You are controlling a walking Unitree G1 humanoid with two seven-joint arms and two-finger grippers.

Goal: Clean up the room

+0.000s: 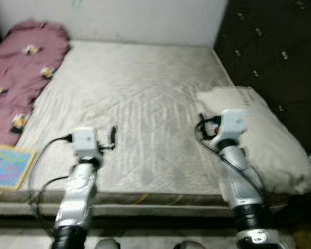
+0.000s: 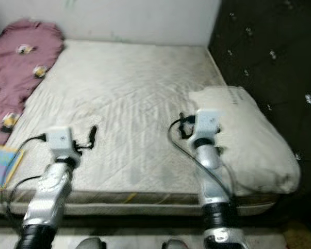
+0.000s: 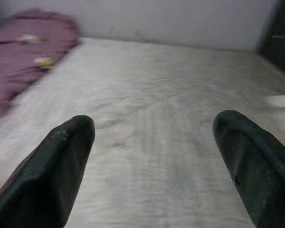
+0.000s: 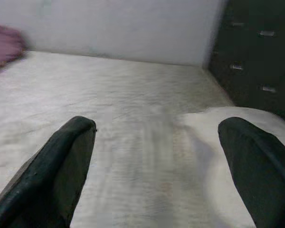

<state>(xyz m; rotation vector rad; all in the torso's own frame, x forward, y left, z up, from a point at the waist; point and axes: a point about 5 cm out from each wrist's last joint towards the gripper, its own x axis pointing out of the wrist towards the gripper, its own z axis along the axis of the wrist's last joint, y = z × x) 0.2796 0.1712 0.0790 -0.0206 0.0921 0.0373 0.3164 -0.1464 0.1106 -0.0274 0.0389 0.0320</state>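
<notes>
My left jaws [image 3: 154, 142] hang spread wide above the near part of the mattress [image 1: 140, 109], holding nothing, the bare quilted surface showing between the two black fingers [image 3: 52, 171]. My right jaws [image 4: 156, 147] are likewise parted and empty, held over the mattress beside the white pillow [image 1: 264, 140], which lies just to their right along the bed's right edge. The pillow's near end is blurred, so I cannot tell whether my right arm touches it. Outside my left jaws, near the bed's front left corner, a colourful flat square thing [image 1: 9, 166], perhaps a book, rests on the edge. Further off to the left, a maroon blanket [image 1: 20, 67] with small pale and yellow prints lies bunched along the left side up to the far corner. Beyond both jaws the mattress runs to a pale wall [image 1: 145, 18]; a dark studded panel [image 1: 274, 46] stands past the pillow on the right.
</notes>
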